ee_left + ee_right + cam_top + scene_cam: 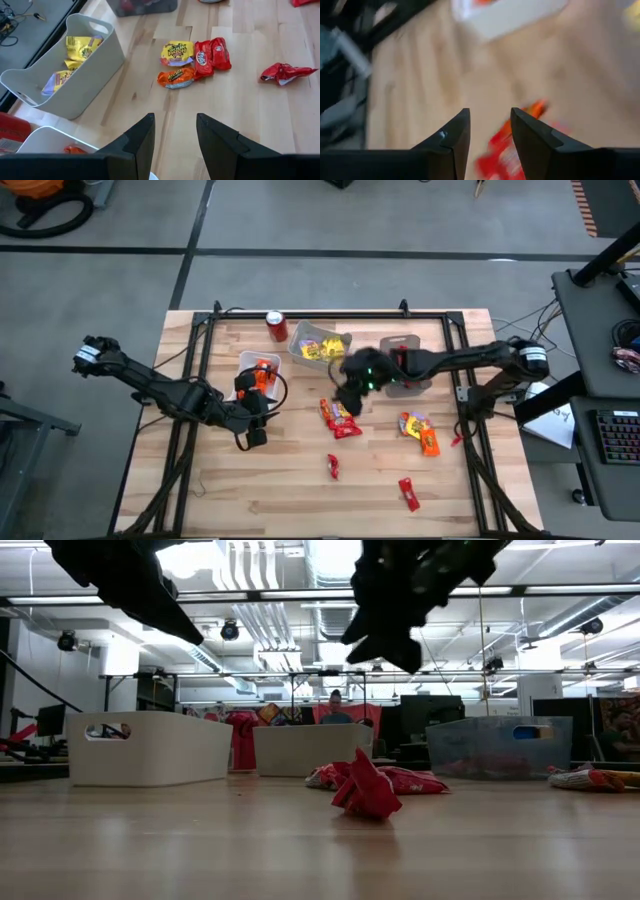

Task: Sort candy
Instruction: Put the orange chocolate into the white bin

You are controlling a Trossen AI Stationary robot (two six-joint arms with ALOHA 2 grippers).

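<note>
Red wrappers lie loose nearest on the wooden surface (300, 490), and the right claw (350, 392), parted and empty, sweeps above a red-and-orange candy (341, 418) cluster, on toward the yellow-and-orange candies at the right. Farther off, the left claw (255, 420) waits parted and empty beside the white bins (318, 346) already holding yellow and orange sweets, with a red can (277, 327) behind; nothing blocks the reach.
</note>
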